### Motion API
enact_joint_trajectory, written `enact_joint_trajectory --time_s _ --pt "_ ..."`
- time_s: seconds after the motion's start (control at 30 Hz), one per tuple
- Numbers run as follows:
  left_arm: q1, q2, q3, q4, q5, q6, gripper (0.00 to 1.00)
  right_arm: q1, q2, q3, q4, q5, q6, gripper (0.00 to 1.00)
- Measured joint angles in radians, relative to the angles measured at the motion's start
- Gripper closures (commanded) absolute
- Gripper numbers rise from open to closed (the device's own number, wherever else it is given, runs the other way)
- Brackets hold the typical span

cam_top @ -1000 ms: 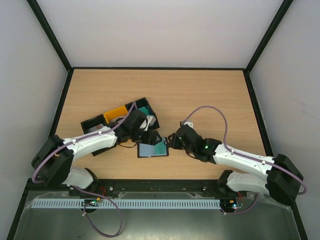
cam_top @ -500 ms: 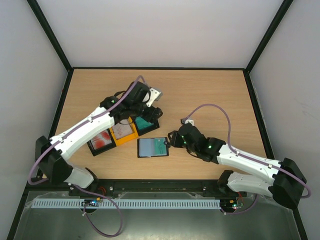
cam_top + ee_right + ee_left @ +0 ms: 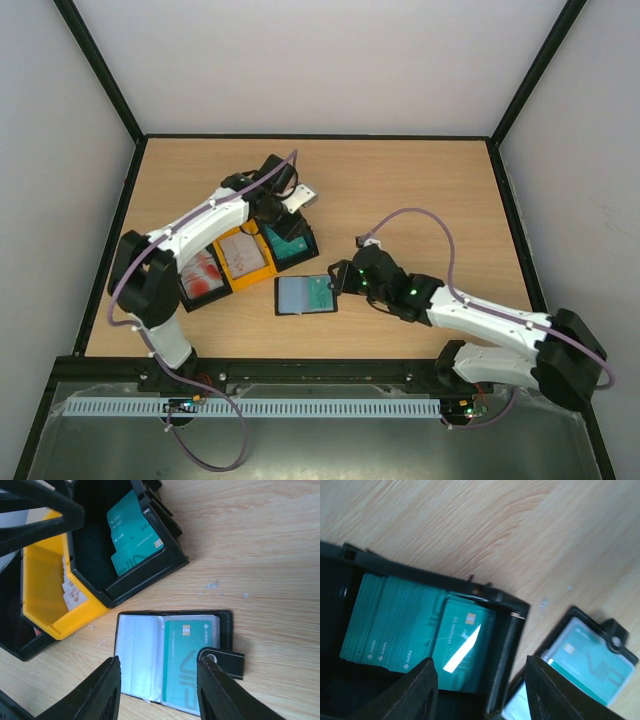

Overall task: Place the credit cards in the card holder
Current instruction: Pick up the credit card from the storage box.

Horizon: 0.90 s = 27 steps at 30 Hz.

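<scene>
left end effector (image 3: 482, 685), part open and empty over the fanned teal credit cards (image 3: 410, 630), may pinch several together; right end effector (image 3: 160, 690) likewise part open, empty.

Teal cards (image 3: 395, 625), a black holder (image 3: 230, 665), 2 black trays (image 3: 145, 582) and 1 yellow tray (image 3: 75, 620) are seen on a wood-grained table (image 3: 250, 540).

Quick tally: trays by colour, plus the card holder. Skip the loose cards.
Black trays: 2, the teal-card tray and the red-card tray
Yellow tray: 1
Card holder: 1
Total: 4
</scene>
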Motion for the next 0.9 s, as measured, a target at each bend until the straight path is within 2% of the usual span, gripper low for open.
enact_joint_trajectory --time_s 0.1,0.17,0.37,0.67,0.9 --pt "0.033 0.083 0.029 -0.013 -0.005 0.023 0.65 0.000 0.093 0.000 0.064 -0.017 0.029 0.59" --pt "0.043 0.145 0.055 -0.021 -0.026 0.035 0.67 0.000 0.155 0.000 0.097 -0.022 0.046 0.58" --pt "0.043 0.254 0.116 -0.058 -0.077 0.064 0.61 0.000 0.286 0.021 0.155 -0.032 0.073 0.59" --pt "0.043 0.359 0.176 -0.078 -0.082 0.102 0.53 0.000 0.416 0.084 0.220 -0.034 0.095 0.59" --pt "0.049 0.400 0.185 -0.090 -0.064 0.116 0.55 0.000 0.472 0.130 0.232 -0.034 0.094 0.59"
